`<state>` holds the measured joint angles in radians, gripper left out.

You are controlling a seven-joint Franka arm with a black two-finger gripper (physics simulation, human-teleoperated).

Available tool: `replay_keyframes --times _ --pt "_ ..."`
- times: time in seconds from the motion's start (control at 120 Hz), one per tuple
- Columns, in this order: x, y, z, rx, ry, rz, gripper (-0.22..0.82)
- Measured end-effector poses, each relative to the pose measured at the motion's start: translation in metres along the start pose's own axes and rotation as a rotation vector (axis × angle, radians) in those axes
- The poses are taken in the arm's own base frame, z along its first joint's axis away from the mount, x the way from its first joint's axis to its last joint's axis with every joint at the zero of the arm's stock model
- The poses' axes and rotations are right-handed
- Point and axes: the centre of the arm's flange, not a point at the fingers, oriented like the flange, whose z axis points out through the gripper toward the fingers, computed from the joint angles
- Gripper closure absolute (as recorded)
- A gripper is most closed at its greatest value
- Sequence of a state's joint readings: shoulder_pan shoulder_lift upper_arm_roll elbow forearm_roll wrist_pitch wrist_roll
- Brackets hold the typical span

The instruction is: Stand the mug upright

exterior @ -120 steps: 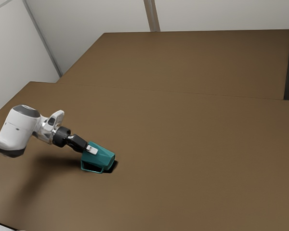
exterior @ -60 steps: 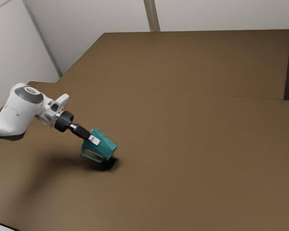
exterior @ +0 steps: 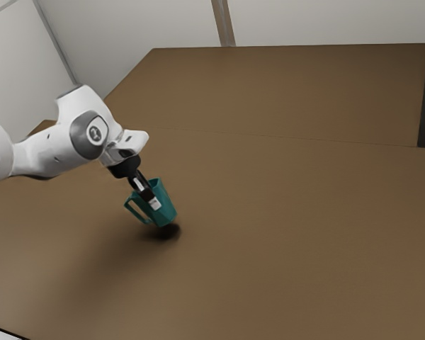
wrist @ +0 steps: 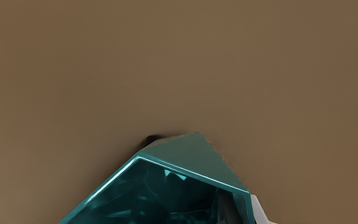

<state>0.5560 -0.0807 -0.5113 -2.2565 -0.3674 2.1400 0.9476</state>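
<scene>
The teal mug (exterior: 166, 206) hangs just above the table in the exterior view, its mouth up and leaning toward the exterior view's left, its handle on that side. My gripper (exterior: 150, 198) comes down from the upper left and is shut on the mug's wall. In the wrist view the angular rim and dark inside of the mug (wrist: 179, 174) face the camera. One finger of the gripper (wrist: 245, 210) is inside the mug, the other outside, with the wall between them.
The broad brown table (exterior: 290, 234) lies under the mug, whose dark shadow falls close below its base. Another brown surface (exterior: 283, 92) stretches behind it, in front of pale walls.
My hand has risen and swung to point more steeply down. The mug has come up off the table with it and turned from lying on its side to a moderate tilt.
</scene>
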Motion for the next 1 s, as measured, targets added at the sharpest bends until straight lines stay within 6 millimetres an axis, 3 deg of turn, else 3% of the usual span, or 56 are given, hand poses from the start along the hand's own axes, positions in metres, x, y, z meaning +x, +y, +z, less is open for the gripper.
replay_keyframes --times 0.242,0.683,0.917,1.0 --pt "0.018 0.021 0.014 0.144 -0.049 -0.039 0.78" --pt "0.028 0.024 0.038 0.247 -0.026 -0.171 0.78" --pt "0.021 0.022 0.051 0.244 -0.025 -0.252 0.78" --pt "0.021 0.022 0.052 0.242 -0.021 -0.274 0.64"
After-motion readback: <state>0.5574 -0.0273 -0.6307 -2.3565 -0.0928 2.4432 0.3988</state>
